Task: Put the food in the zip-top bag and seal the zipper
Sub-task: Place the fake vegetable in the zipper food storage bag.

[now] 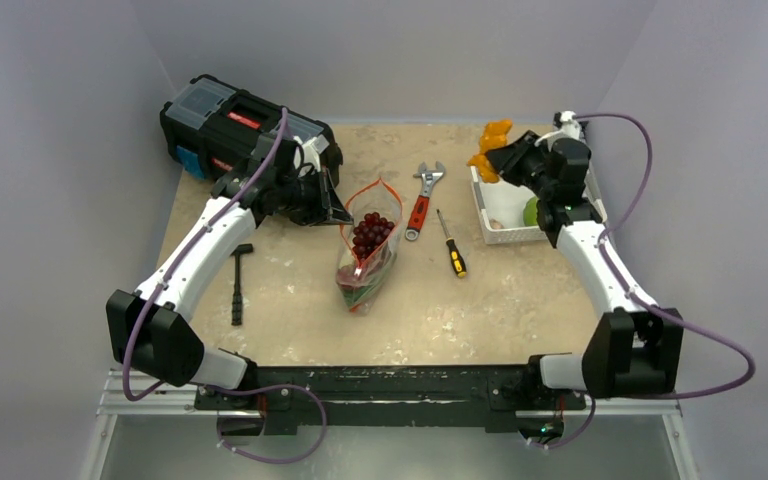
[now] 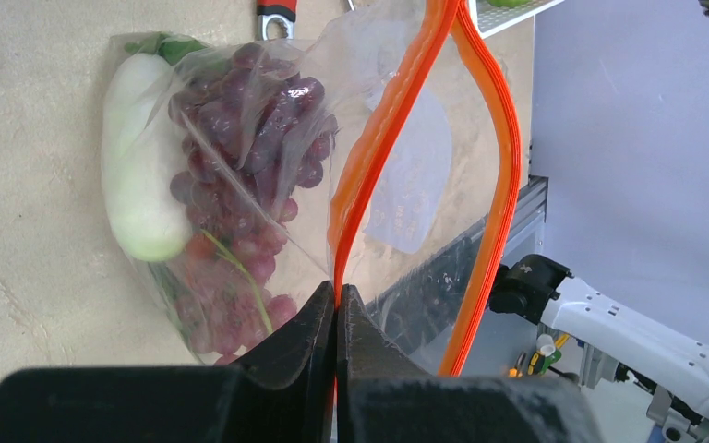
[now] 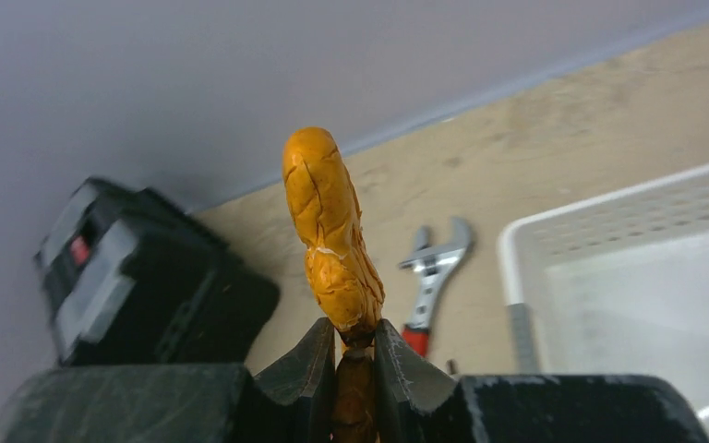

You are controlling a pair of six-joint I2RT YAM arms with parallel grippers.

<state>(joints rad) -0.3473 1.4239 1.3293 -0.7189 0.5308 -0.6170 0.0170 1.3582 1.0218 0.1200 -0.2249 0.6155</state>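
Left hand (image 2: 336, 300) is clamped shut on the thin red-orange zipper (image 2: 380, 138) of the clear, crinkly zip-top bag (image 2: 406, 185), whose mouth is held gaping. The bag is laid mid-bench on the mottled beige bench (image 1: 290, 290). A glossy dark purple grape bunch (image 2: 249, 157) and a smooth white radish (image 2: 138, 185) are seen through the film. A lumpy, cracked, elongated orange piece (image 3: 330, 221) is pinched around its middle by the right hand (image 3: 355, 337), raised by the far corner of the white slotted basket (image 1: 490, 215)
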